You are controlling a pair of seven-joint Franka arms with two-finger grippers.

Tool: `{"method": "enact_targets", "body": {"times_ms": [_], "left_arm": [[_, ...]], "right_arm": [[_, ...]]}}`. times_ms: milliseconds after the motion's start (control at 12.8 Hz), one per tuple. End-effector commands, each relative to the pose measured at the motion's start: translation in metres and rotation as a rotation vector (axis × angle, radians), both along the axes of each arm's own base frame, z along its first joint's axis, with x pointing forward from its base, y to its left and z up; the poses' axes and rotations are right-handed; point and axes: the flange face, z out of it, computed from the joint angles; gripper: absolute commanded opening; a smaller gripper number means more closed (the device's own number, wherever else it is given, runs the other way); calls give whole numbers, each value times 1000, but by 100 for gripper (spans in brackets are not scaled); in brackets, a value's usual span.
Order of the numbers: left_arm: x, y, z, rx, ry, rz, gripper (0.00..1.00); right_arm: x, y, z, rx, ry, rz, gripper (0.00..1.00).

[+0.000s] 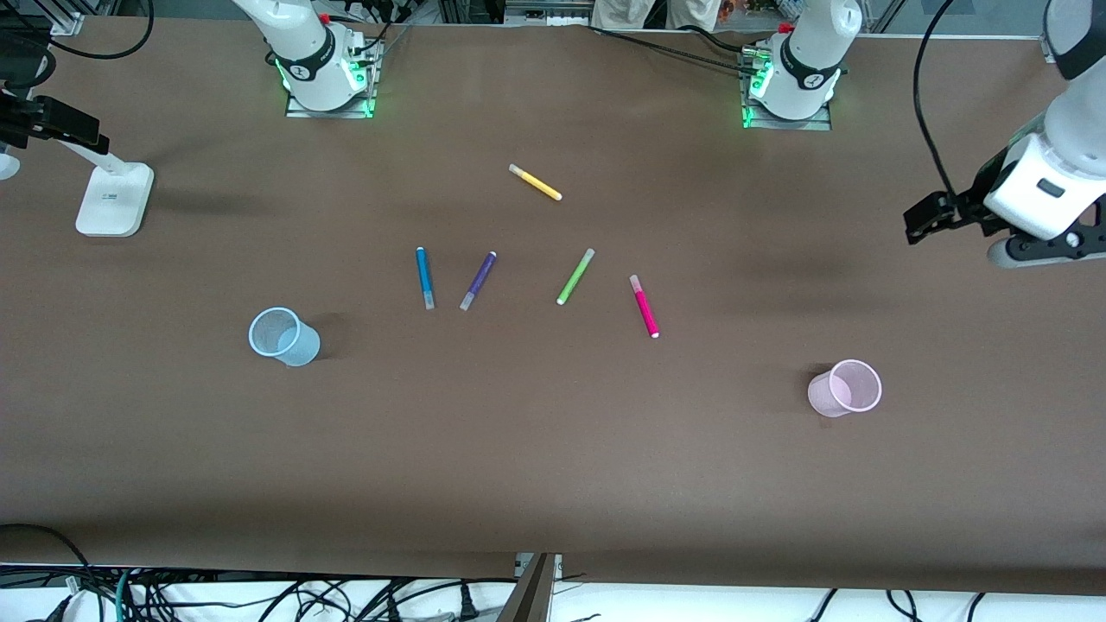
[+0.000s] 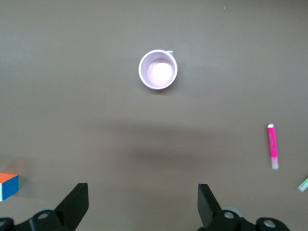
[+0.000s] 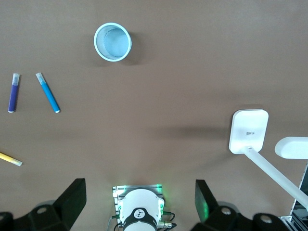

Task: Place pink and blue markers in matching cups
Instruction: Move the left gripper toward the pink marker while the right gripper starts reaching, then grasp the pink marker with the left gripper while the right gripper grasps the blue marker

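Note:
The blue marker [image 1: 424, 277] [image 3: 47, 92] and the pink marker [image 1: 644, 306] [image 2: 273, 147] lie flat mid-table. The pale blue cup [image 1: 283, 337] [image 3: 112, 42] stands upright toward the right arm's end, and the pale pink cup [image 1: 845, 389] [image 2: 158, 70] toward the left arm's end. Both cups are nearer the front camera than the markers, and both are empty. My left gripper [image 1: 923, 220] [image 2: 142, 190] hangs open and empty, high over the left arm's end. My right gripper [image 3: 139, 184] is open and empty, high above its own base and at the left edge of the front view.
A purple pen [image 1: 478, 281] [image 3: 14, 92] lies beside the blue marker and a lime-green pen [image 1: 575, 276] beside the pink one. A yellow pen [image 1: 536, 182] lies nearer the bases. A white stand [image 1: 112, 200] [image 3: 248, 130] sits at the right arm's end. An orange-and-blue block [image 2: 7, 186] shows in the left wrist view.

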Motion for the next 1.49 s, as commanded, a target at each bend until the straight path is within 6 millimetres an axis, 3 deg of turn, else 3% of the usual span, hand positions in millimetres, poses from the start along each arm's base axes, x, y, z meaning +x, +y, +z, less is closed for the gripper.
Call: {"method": "enact_targets", "body": {"times_ms": [0, 235, 391, 547, 704, 939, 1095, 1251, 1408], "left_arm": [[29, -31, -10, 7, -8, 60, 100], [62, -76, -48, -9, -27, 104, 100], [79, -108, -71, -46, -63, 160, 100], [99, -126, -96, -89, -136, 228, 100], [105, -156, -124, -108, -168, 256, 100], [87, -213, -177, -80, -95, 261, 100], [53, -254, -230, -53, -7, 215, 100], [17, -277, -274, -56, 67, 197, 100], [-21, -300, -315, -99, 61, 160, 100]], "right_arm": [[7, 3, 0, 13, -5, -2, 100], [15, 6, -3, 15, -17, 7, 100], [35, 10, -31, 22, 1, 18, 100], [41, 19, -41, 30, 16, 26, 100], [50, 28, -65, 43, 61, 44, 100], [69, 60, -95, 64, 75, 82, 100], [81, 82, -131, 60, 117, 118, 100], [98, 92, -172, 75, 131, 127, 100], [107, 121, -203, 76, 135, 172, 100]]}}
